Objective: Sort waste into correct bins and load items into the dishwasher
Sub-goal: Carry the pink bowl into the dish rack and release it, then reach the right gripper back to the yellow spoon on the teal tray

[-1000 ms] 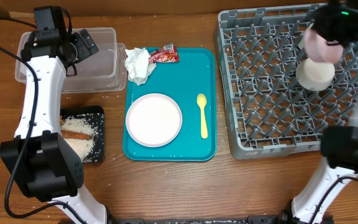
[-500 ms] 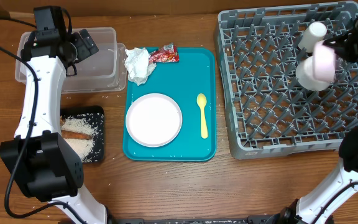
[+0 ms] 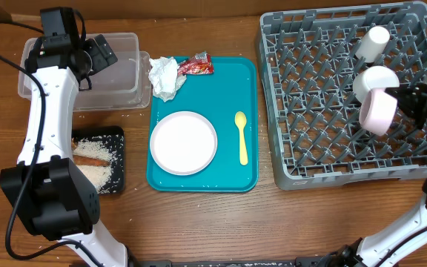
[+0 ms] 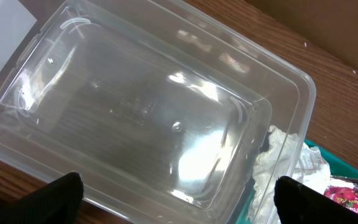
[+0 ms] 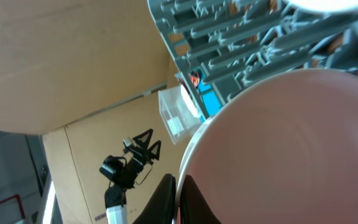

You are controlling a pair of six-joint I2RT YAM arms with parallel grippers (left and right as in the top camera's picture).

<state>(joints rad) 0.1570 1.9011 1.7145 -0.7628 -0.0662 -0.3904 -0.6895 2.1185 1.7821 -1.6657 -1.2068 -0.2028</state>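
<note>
Your left gripper [image 3: 101,52] hangs over the clear plastic tub [image 3: 117,74] at the table's far left, its jaws spread wide apart with nothing between them. In the left wrist view, the tub looks empty and see-through.

Your right gripper [image 3: 397,96] is at the right side of the grey dish rack [image 3: 310,111], jaws clamped on the rim of a pink bowl [image 3: 377,111]. The bowl is tipped on its edge above the rack's pegs. A white bowl [image 3: 365,80] sits in the rack just beside it, and a small white cup [image 3: 373,43] lies in the rack's far right corner.

Between the tub and the rack is a teal tray [image 3: 236,170]. It holds a round white plate [image 3: 184,142], with a pale yellow spoon [image 3: 242,137] to the plate's right. A crumpled white napkin [image 3: 164,76] overhangs the tray's far left corner, with a red wrapper [image 3: 196,66] next to it.

In front of the tub, a black tray [image 3: 121,159] holds white rice [image 3: 98,174] and a brown stick-like scrap [image 3: 91,158].
</note>
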